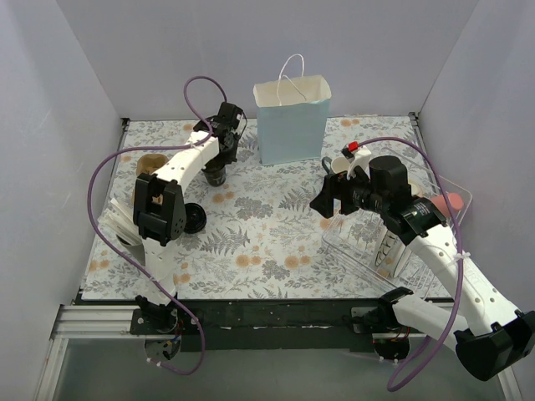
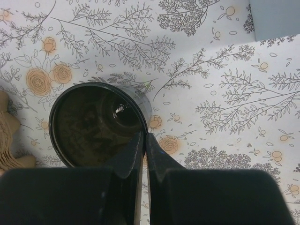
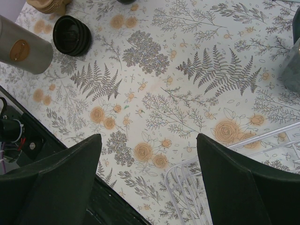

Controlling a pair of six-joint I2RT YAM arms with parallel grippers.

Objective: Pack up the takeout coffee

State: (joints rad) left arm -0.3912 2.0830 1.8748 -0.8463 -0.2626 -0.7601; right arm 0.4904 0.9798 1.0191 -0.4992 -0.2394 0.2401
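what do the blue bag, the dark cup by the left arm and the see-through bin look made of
Light-blue bag: matte paper, likely; crisp folds, white cord handles. Takeout coffee cup: dark, with a glossy black rim that looks plastic; wall material unclear. Clear bin: transparent rigid plastic, probably; floral cover shows through.

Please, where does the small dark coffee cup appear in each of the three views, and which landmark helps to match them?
Top external: takeout coffee cup left of centre, under the left gripper, left of the light-blue bag.
Left wrist: lower left, seen from above, rim in the shut gripper.
Right wrist: only a dark sliver at the top edge, probably it.
Shared landmark: tan cardboard stack beside the cup.
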